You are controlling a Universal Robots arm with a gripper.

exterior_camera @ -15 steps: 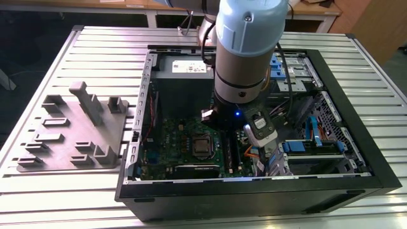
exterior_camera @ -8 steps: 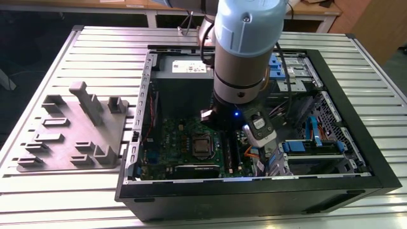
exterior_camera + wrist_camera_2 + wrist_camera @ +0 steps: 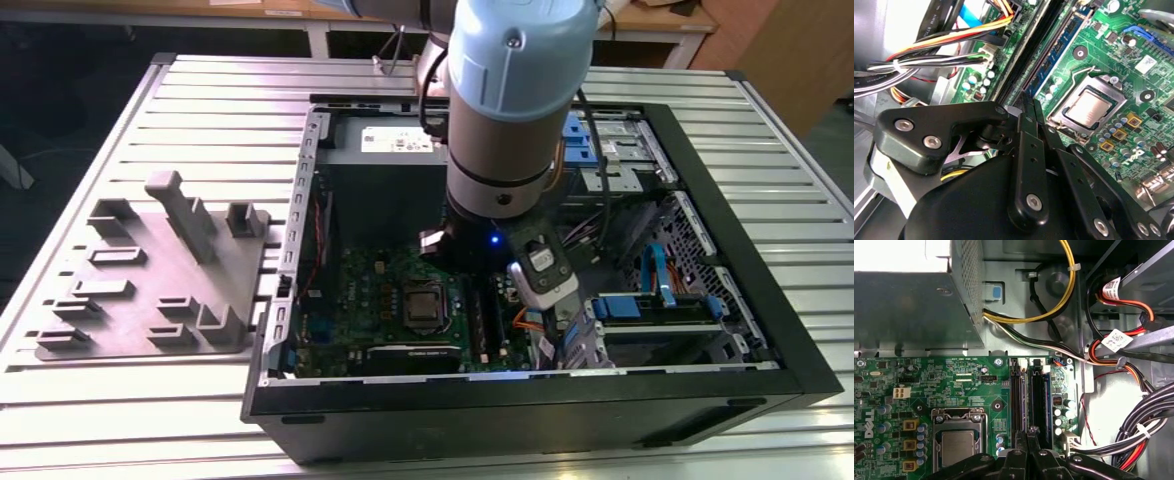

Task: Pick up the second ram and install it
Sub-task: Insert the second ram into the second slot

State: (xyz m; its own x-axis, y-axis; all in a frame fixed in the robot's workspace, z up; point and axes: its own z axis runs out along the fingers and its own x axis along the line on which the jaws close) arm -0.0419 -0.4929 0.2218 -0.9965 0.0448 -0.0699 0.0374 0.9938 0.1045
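Note:
In both wrist views my gripper (image 3: 1030, 430) (image 3: 1029, 100) is shut, its black fingertips pressed together over the memory slots. From right under the tips a thin dark strip, the second ram (image 3: 1030, 400) (image 3: 1029, 60), runs on edge along a slot. I cannot tell whether the tips touch it. A further strip, a blue one, sits beside it in a slot (image 3: 1043, 395) (image 3: 1064, 42). In the exterior view the arm (image 3: 514, 110) reaches down into the open computer case (image 3: 534, 400), over the green motherboard (image 3: 360, 300).
The processor socket (image 3: 956, 445) (image 3: 1086, 107) lies beside the slots. Bundled cables (image 3: 1124, 355) (image 3: 929, 55) crowd the other side. A metal power supply box (image 3: 904, 310) fills one corner. A grey moulded tray (image 3: 147, 270) sits on the slatted table at the exterior view's left.

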